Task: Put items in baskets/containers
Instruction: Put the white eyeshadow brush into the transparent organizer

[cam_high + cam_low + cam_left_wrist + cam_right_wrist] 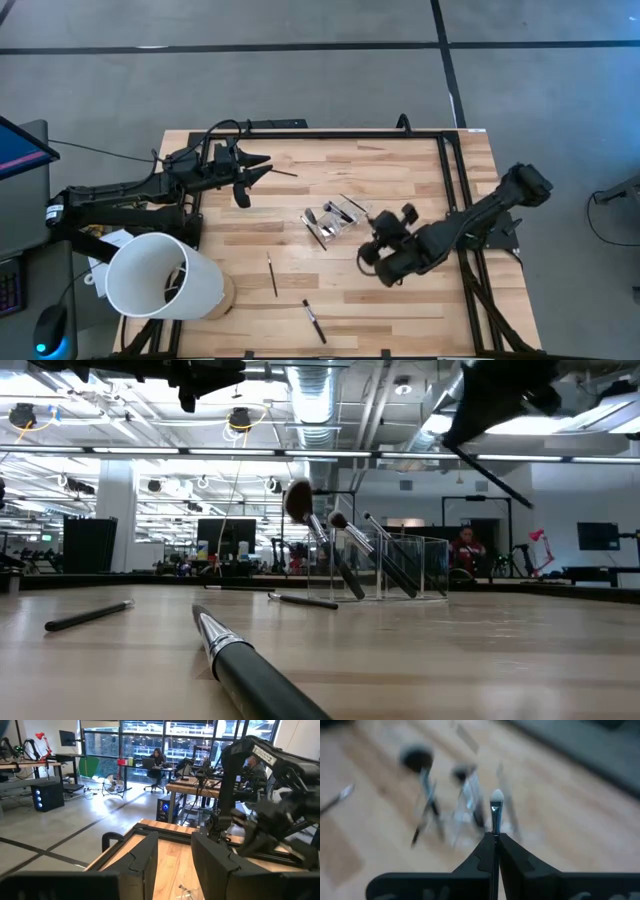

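Note:
A clear plastic box (335,218) stands mid-table with several brushes leaning in it, fluffy tips up (298,500). Loose sticks lie flat on the wood: one (271,273) toward the near edge, one (314,320) at the near edge, and a thin one (284,173) just past my left gripper (260,166). That gripper is open (175,852) and raised near the far-left part of the table. My right gripper (368,250) hovers just right of the box, shut on a thin brush (496,802) with a silver ferrule and pale tip. My right gripper (496,836) pinches the thin brush between its two fingers on the handle just below the silver ferrule (496,817). The brush runs across the fingers, its pale tip (496,797) up and its handle hanging down below them. It is lifted clear of the table.
A large white cylinder (160,275) stands at the near-left corner beside the left arm. A dark frame rail (450,170) runs along the table's far and right sides. Bare wood shows between the box and the near edge. People sit at desks in the room beyond (157,760).

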Robot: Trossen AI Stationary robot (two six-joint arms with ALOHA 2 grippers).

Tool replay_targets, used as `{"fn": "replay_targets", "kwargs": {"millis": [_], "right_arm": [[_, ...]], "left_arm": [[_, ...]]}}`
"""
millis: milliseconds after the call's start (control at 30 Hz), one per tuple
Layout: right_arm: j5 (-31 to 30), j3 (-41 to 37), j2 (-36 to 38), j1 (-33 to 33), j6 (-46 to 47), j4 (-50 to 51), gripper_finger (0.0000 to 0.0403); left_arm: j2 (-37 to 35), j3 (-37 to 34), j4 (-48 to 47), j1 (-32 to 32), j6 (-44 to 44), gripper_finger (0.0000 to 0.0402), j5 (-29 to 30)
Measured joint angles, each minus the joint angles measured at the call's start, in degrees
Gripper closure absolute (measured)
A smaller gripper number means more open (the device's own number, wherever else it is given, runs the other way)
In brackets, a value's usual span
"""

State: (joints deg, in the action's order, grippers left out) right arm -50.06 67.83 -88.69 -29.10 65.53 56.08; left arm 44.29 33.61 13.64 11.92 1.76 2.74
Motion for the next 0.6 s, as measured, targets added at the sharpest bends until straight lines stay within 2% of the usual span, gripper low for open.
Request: {"fn": "replay_targets", "kwargs": {"millis": [133, 267, 467, 600], "right_arm": [[-6.1, -2.7, 3.7, 2.9, -5.7, -3.8, 0.0398], [-8.6, -5.1, 6.2, 6.6, -13.3, -9.9, 0.0398], [-7.8, -11.2, 10.3, 11.1, -26.8, -26.2, 0.0398], [-3.5, -16.6, 12.2, 13.3, -37.1, -40.4, 0.0399]], "left_arm": [[0.0, 0.0, -0.1, 0.0, 0.0, 0.0286, 0.0], [0.0, 0.0, -0.2, 0.0, 0.0, 0.0286, 0.0], [0.0, 0.0, -0.2, 0.0, 0.0, 0.0286, 0.0], [0.0, 0.0, -0.3, 0.0, 0.0, 0.0286, 0.0]]}}
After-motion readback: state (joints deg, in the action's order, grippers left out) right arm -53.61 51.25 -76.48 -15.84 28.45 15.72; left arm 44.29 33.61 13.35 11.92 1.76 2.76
